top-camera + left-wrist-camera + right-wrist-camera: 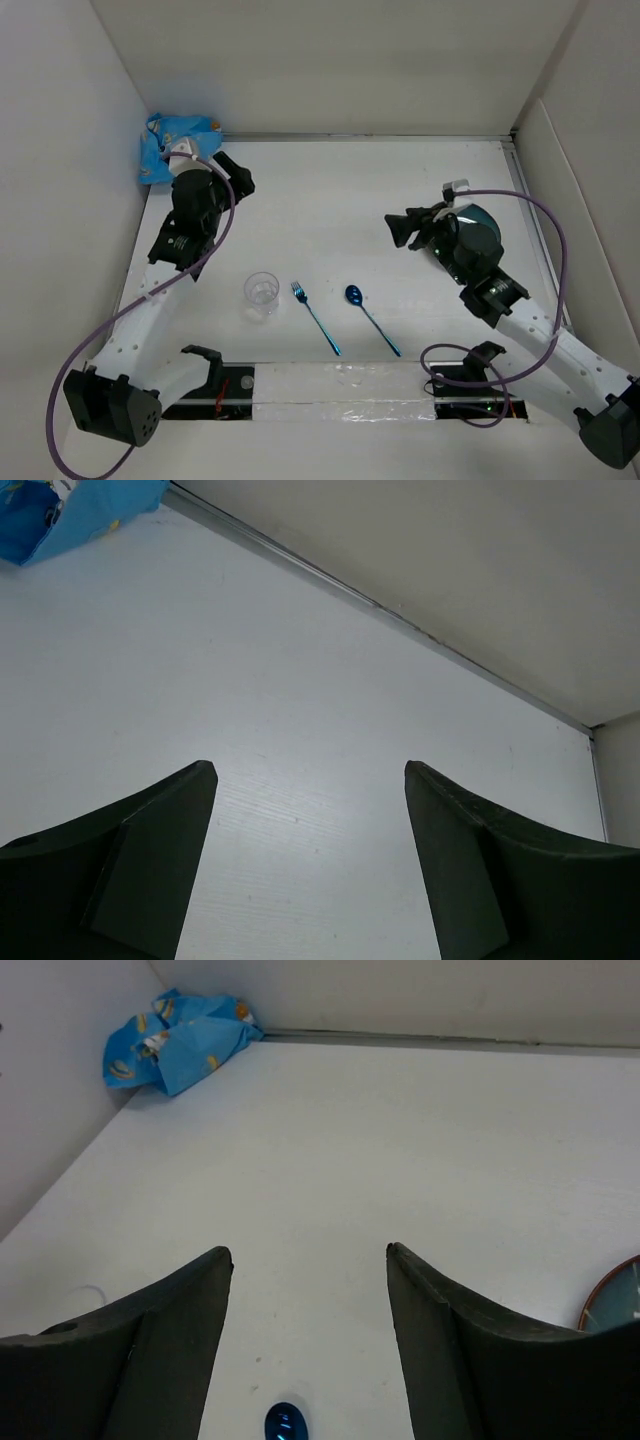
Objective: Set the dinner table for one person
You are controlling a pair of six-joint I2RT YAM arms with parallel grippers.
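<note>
White walls all round, and a plain matte white surface [330,200] fills the whole floor of the box, with both arms reaching out over it. Left hand [308,780] is spread wide with nothing between the fingers, just by the blue mat [165,150], which is soft printed cloth scrunched into the far left corner. Right hand [308,1260] is wide apart and empty too, with a teal plate [618,1300] just off to its side, smooth and glossy looking, brownish rim.

Further out toward the near edge there's a clear glass [261,295], then a shiny blue fork [315,318] and spoon [370,318], thin, lying flat, near each other but apart.

What I'd worry about: the mat is limp and jammed against two walls, so a pinch might catch one fold and drag it out in a lump. The cutlery lies so flat that hard fingers could just skid it along. The glass looks light and slick, so clip the rim and it tips. And those purple cables [233,205] loop low, so they could snag something
</note>
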